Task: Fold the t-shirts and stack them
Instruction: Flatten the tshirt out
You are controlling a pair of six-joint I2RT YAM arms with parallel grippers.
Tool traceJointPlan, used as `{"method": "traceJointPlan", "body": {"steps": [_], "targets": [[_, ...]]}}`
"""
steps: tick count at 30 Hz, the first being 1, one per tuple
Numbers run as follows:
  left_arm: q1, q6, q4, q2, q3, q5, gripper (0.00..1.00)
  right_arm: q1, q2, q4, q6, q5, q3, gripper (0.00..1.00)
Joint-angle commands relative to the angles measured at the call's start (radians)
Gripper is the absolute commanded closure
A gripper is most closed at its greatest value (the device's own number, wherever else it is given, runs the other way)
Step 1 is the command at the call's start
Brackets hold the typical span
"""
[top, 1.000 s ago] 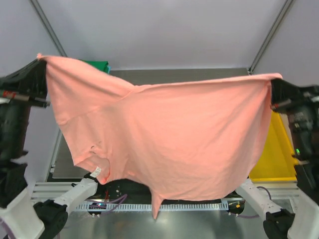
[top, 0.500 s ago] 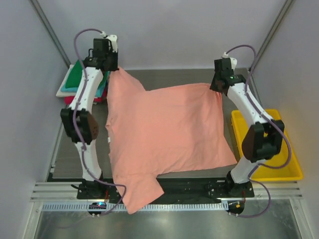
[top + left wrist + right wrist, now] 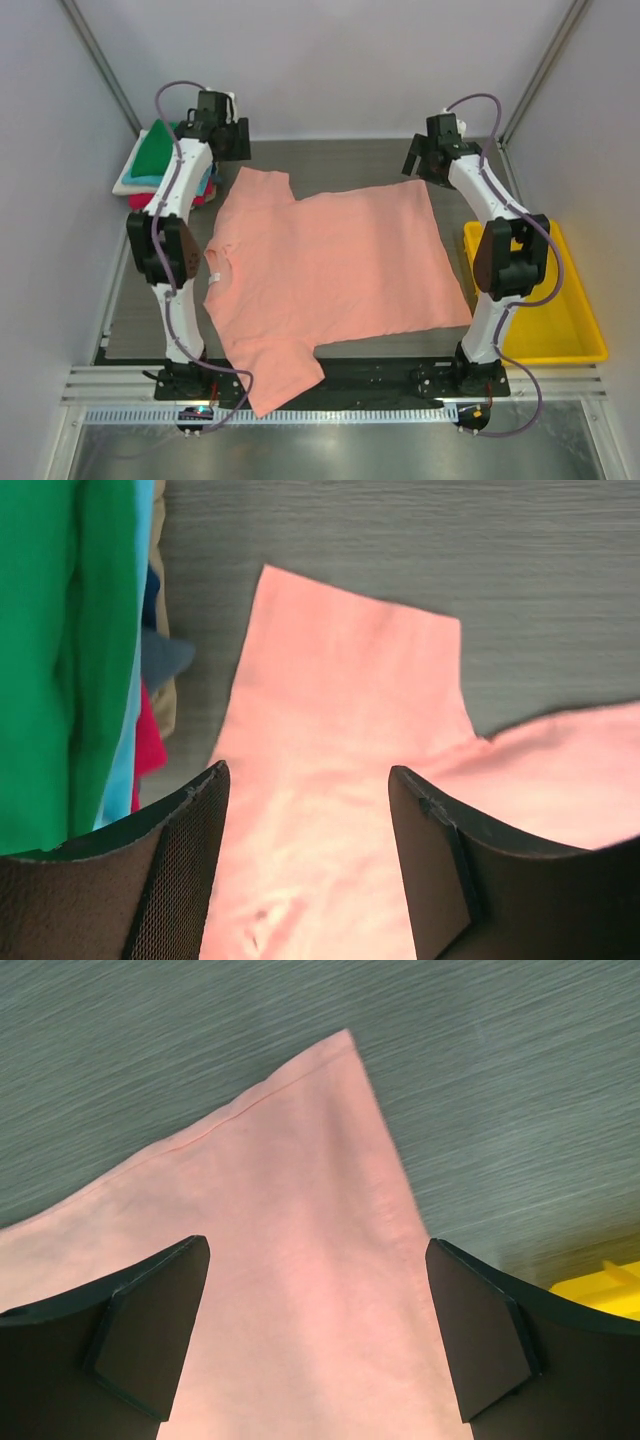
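Two grippers, you see both empty | left gripper (image 3: 305,775) jaws apart above a sleeve | right gripper (image 3: 316,1248) jaws wide over the hem corner | salmon t-shirt (image 3: 330,265) spread flat on table (image 3: 330,160) | folded stack (image 3: 160,162) far-left.

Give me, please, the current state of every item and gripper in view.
salmon-pink t-shirt: unfolded, spread flat on the table, held by neither gripper.
stack of t-shirts: folded, piled far left, green on top.
left gripper: open, empty, over the far sleeve.
right gripper: open, empty, over the far hem corner.
yellow bin: upright, nothing visible inside.
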Motion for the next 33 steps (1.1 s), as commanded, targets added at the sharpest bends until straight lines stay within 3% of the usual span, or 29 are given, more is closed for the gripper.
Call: {"method": "traceJointPlan", "body": {"steps": [1,5,8,13,22,28,33], "targets": [[-0.010,-0.101,0.059,-0.209,-0.153,-0.056,0.34,0.027,-0.074,0.058,0.038,-0.124,-0.062,0.04],[-0.029,-0.214,0.160,-0.342,-0.459,-0.045,0.36,0.065,-0.009,0.112,0.060,-0.287,-0.078,0.05],[-0.046,-0.282,0.249,-0.346,-0.602,-0.054,0.36,0.081,0.073,0.121,0.069,-0.369,-0.032,0.06],[-0.049,-0.319,0.255,-0.218,-0.612,-0.048,0.40,0.079,0.193,0.129,0.069,-0.400,0.053,0.06],[-0.049,-0.324,0.214,0.039,-0.455,-0.057,0.42,0.027,0.382,0.125,0.100,-0.382,0.159,0.07],[-0.049,-0.304,0.150,0.200,-0.253,-0.054,0.43,-0.033,0.451,0.117,0.132,-0.354,0.180,0.07],[-0.058,-0.281,0.056,0.360,0.021,-0.057,0.42,-0.057,0.520,0.100,0.138,-0.360,0.257,0.07]]}}
